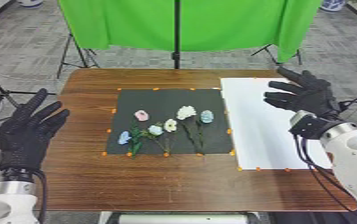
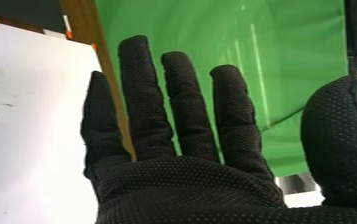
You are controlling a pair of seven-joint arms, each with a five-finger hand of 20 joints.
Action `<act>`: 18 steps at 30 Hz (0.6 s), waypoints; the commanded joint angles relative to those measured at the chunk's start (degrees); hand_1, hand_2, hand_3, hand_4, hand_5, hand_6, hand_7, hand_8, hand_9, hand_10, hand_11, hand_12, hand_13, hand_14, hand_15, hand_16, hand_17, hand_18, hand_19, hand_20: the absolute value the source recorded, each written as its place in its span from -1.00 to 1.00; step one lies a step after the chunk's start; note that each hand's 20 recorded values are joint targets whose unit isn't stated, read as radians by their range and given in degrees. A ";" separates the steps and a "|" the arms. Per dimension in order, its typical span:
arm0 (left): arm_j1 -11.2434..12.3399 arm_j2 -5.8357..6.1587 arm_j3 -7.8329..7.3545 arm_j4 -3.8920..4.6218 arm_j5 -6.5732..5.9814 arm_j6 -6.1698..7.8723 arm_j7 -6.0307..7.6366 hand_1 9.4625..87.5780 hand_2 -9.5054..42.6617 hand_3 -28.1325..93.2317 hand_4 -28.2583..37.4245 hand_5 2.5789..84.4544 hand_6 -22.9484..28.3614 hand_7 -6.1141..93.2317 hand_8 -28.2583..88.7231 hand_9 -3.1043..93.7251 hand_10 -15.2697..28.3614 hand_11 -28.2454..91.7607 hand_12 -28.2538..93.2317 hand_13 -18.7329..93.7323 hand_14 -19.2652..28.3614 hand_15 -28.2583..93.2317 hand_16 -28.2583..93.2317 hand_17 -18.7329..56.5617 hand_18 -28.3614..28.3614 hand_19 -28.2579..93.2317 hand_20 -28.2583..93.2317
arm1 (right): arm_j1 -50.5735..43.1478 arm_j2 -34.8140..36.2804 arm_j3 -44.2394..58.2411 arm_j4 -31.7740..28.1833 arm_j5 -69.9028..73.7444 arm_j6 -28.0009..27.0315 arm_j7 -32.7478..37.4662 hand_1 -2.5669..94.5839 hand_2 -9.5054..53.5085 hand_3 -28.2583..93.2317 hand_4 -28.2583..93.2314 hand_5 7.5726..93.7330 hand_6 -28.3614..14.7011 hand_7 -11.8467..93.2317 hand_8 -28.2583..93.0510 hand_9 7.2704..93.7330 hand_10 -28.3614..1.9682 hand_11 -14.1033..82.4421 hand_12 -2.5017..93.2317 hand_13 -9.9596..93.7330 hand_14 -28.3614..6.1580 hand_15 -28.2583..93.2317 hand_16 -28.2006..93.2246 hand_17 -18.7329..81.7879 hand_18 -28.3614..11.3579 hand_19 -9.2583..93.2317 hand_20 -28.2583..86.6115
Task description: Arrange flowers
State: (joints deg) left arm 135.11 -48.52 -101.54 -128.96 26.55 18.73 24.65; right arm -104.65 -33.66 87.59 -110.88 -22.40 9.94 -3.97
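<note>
In the head view I see flowers (image 1: 170, 125) lying on the black sheet (image 1: 128, 103) on the table (image 1: 93, 178). The left hand (image 1: 23, 141) has its fingers spread, beside them. The right hand (image 1: 306, 96) is above the white sheet (image 1: 261, 134).

In the right wrist view, its fingers (image 2: 189, 107) are straight and spread apart, before the green cloth (image 2: 285, 55).

a lab-like robot test space: a green backdrop (image 1: 130, 25) on stands, carpet-tile floor (image 1: 139, 61), and orange tape marks (image 1: 166, 169) on a wooden table (image 1: 94, 185).
</note>
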 commanded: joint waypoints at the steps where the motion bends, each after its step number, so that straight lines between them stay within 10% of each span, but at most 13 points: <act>1: 0.12 -0.57 0.07 0.07 0.09 0.24 -0.94 -0.77 -0.36 0.73 -1.00 -0.28 0.12 -0.66 -0.66 -0.30 0.53 -0.13 -0.34 -0.26 0.87 0.24 -0.66 -0.81 0.76 0.21 -0.35 | -0.34 -0.22 0.09 -0.48 0.03 -0.51 0.48 -0.66 -0.41 0.78 -1.00 -0.21 0.38 -0.47 -0.74 -0.04 -0.10 -0.45 -0.66 0.02 -0.42 0.04 -0.31 -0.51 -0.82 0.14 -0.21; 18: -0.13 0.23 0.11 0.36 -0.53 0.37 0.05 -0.77 -0.36 0.73 -1.00 -0.28 0.12 -0.66 -0.66 -0.31 0.52 -0.14 -0.34 -0.26 0.88 0.22 -0.65 -0.71 0.79 0.30 -0.33 | 1.51 0.73 -2.47 -0.28 0.33 0.06 -0.33 -0.66 -0.41 0.78 -1.00 -0.21 0.39 -0.47 -0.74 -0.04 -0.10 -0.44 -0.66 0.02 -0.42 0.05 -0.31 -0.51 -0.80 0.14 -0.21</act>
State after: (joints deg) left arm 134.51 -48.52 -101.45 -128.93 26.49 18.69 24.31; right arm -103.57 -33.67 86.09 -110.86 -22.38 9.83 -3.28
